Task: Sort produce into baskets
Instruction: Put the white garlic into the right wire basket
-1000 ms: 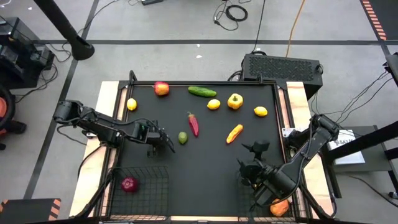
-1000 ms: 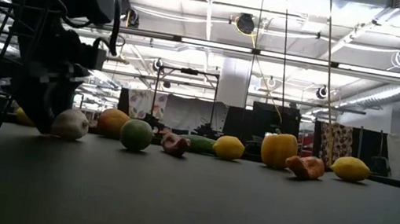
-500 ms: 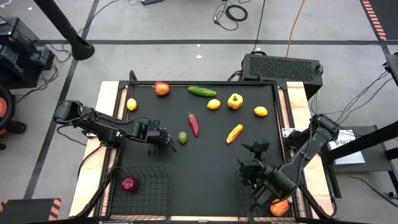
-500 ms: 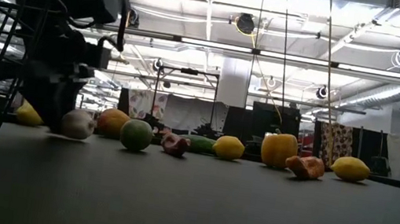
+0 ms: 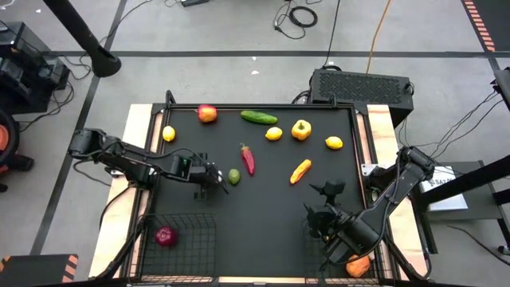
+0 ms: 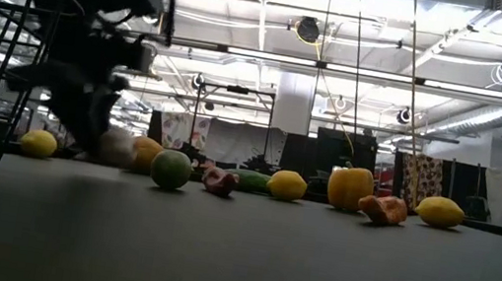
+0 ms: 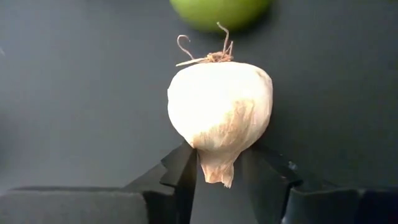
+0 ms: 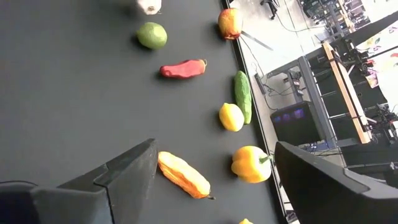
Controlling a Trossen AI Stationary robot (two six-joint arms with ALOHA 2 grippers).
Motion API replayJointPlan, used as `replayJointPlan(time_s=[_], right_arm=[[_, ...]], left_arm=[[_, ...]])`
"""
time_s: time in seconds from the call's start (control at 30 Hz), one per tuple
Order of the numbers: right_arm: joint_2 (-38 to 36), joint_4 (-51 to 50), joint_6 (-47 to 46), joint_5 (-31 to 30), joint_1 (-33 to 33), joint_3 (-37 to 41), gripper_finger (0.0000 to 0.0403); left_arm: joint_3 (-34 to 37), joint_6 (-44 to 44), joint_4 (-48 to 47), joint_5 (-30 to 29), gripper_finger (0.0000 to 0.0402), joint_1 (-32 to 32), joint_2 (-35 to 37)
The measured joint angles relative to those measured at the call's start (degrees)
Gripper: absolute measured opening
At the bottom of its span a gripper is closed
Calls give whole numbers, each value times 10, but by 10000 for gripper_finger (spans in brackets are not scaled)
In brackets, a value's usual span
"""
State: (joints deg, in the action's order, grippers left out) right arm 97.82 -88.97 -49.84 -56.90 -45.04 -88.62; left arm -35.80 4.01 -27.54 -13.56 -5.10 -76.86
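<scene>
Garlic point(image 7: 219, 112) clamped at its neck in left gripper point(image 7: 217, 171), just left of lime point(image 5: 234, 176). Right gripper point(image 8: 211, 171) spread apart, near right basket point(image 5: 351, 259).

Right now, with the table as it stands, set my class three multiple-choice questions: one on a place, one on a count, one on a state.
1. Where is the purple onion? A in a wire basket; B on a chair; C on the floor.
2. How many lemons lie on the table? A two; B three; C five.
3. What is the left gripper doing? A hanging open, empty; B gripping a lime; C gripping the garlic.
Answers: A, mesh surrounds it; B, three show from above; C, its fingers pinch the garlic's neck.
</scene>
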Motion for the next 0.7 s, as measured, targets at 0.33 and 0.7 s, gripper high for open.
replayJointPlan(time_s=[0.33,0.7], right_arm=[[0,9,-2,2,-1,0,313],[0,86,73,-3,-57,0,313]], left_arm=[[-162,-4,0,0,126,-2,0],[-244,-58,215,20,126,-68,-15]])
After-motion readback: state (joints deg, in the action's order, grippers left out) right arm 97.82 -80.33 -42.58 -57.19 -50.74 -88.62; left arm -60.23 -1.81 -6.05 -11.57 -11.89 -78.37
